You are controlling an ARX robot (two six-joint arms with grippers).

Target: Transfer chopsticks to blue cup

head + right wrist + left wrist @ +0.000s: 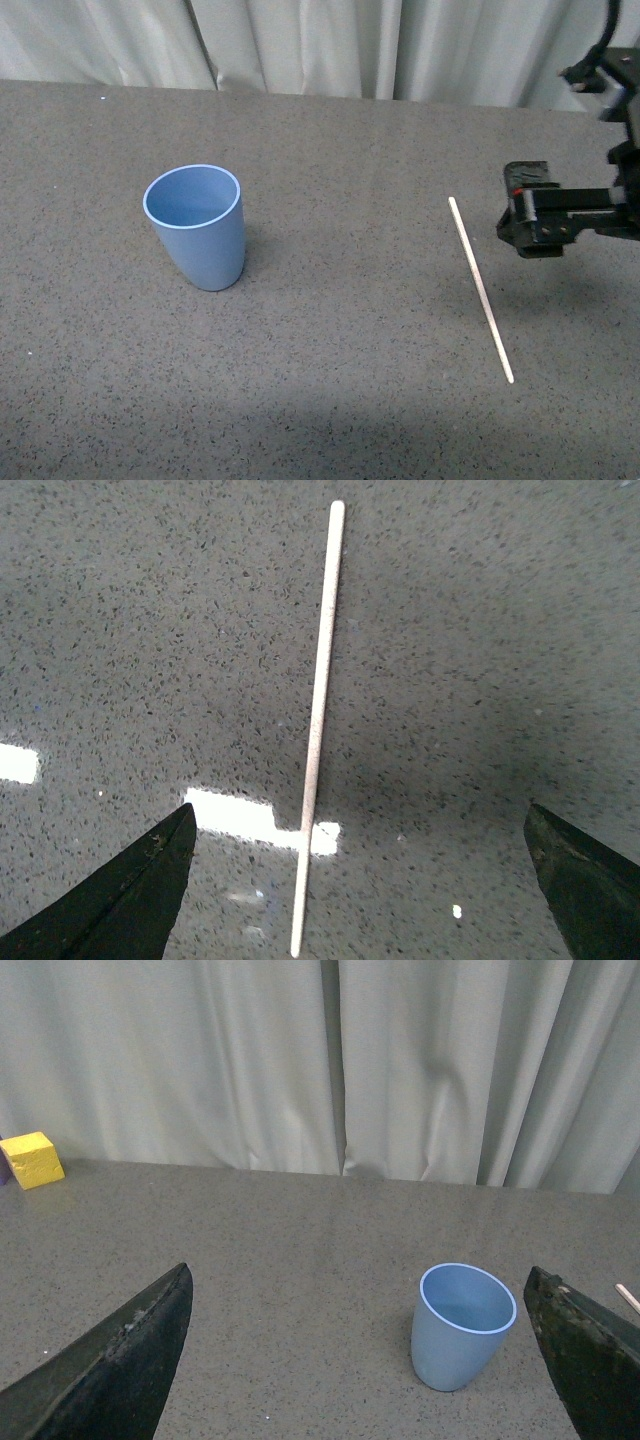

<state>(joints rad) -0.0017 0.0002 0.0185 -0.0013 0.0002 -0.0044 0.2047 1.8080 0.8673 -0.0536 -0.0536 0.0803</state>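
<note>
Right pincer [517, 226]: hangs over the tabletop [350, 390] on the right side, fingers spread wide apart, gripping nothing. Looks down at a slant at the stick in its own wrist view [352, 895].

Left pincer [350, 1370]: wide open too, pointing toward the cup. Shows only in its own wrist view.

Tabletop: gray with little dark specks.

Curtain [300, 45]: pale, with folds, hangs along the far edge of the tabletop.

Blue cup [200, 235]: stands upright on the left side, mouth up, well apart from the stick.

Chopsticks [481, 290]: one thin pale stick, lies flat on the tabletop, just beside the right pincer, on the side facing the cup. Touches neither pincer.

Yellow block [32, 1160]: sits far off by the curtain.
</note>
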